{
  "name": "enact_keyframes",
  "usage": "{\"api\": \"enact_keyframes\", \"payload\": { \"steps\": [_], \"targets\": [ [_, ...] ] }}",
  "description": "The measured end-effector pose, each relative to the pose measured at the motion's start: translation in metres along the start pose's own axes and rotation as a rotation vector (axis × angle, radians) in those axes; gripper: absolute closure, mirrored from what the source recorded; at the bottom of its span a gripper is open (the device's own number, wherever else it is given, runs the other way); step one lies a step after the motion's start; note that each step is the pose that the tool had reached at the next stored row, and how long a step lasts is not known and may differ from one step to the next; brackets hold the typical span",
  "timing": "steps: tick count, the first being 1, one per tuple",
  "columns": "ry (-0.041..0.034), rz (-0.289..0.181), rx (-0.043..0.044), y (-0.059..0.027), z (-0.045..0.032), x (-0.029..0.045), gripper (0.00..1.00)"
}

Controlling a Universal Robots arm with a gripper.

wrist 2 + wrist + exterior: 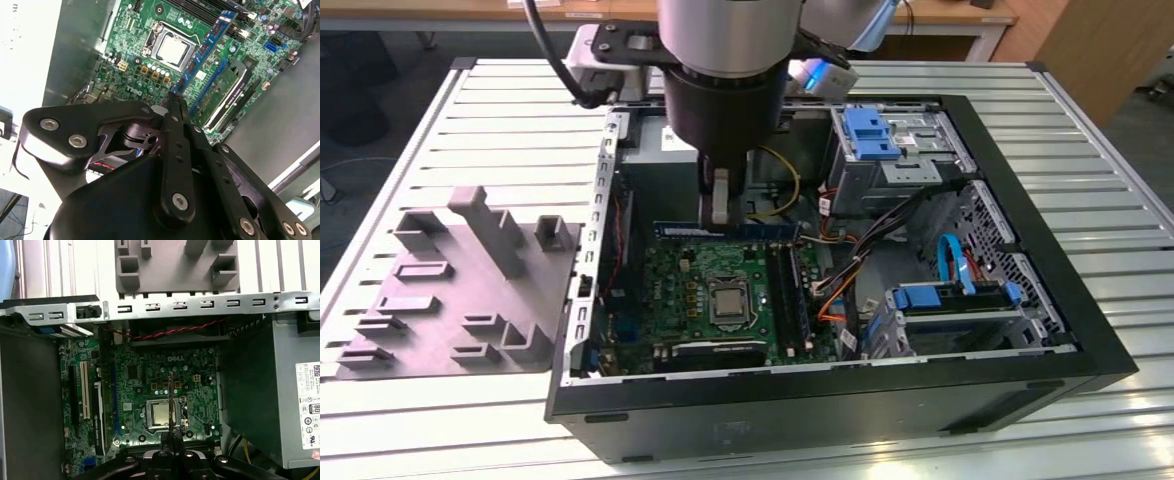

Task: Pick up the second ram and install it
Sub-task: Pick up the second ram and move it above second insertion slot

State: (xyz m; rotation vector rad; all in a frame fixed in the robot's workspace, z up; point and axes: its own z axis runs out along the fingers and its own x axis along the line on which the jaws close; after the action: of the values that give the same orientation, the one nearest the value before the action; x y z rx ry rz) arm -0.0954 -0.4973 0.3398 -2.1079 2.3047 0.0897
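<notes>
A slatted metal table [480, 110], with wooden desks seen behind it, is occupied by an open computer case [854, 400] and a grey fixture [454, 290]. Inside the case, the second ram [205, 47] is held edgewise by the closed gripper [175, 97] over the motherboard [707, 270].

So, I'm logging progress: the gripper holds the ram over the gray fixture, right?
Not quite. The gripper does hold the ram, but over the motherboard, not the gray fixture, which lies beside the case. The exterior view shows it.
</notes>
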Motion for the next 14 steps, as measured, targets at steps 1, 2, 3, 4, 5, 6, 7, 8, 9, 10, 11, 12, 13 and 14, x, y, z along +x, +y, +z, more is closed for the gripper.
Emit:
{"api": "enact_keyframes", "payload": {
  "steps": [1,2,3,4,5,6,7,8,9,10,11,12,13,14],
  "targets": [
    [0.0,0.0,-0.0004,-0.0005,0.0013,0.0,0.88],
    [0.0,0.0,-0.0007,-0.0009,0.0027,0.0001,0.88],
    [0.0002,0.0,-0.0011,-0.0015,0.0042,0.0001,0.88],
    [0.0002,0.0,-0.0014,-0.0024,0.0059,0.0001,0.88],
    [0.0003,0.0,-0.0018,-0.0035,0.0072,0.0001,0.88],
    [0.0003,0.0,-0.0021,-0.0047,0.0085,0.0,0.88],
    [0.0003,0.0,-0.0024,-0.0059,0.0098,0.0,0.88],
    [0.0003,0.0,-0.0028,-0.007,0.0112,0.0,0.88],
    [0.0003,0.0,-0.0031,-0.0079,0.0126,0.0,0.88],
    [0.0002,0.0,-0.0034,-0.0086,0.0142,0.0,0.88],
    [0.0003,0.0,-0.0036,-0.0091,0.0156,0.0,0.88],
    [0.0003,0.001,-0.0037,-0.0092,0.017,0.0001,0.88],
    [0.0003,0.001,-0.0038,-0.0093,0.0181,-0.0001,0.88],
    [0.0005,0.001,-0.0039,-0.0093,0.0188,-0.0003,0.88]
  ]
}}
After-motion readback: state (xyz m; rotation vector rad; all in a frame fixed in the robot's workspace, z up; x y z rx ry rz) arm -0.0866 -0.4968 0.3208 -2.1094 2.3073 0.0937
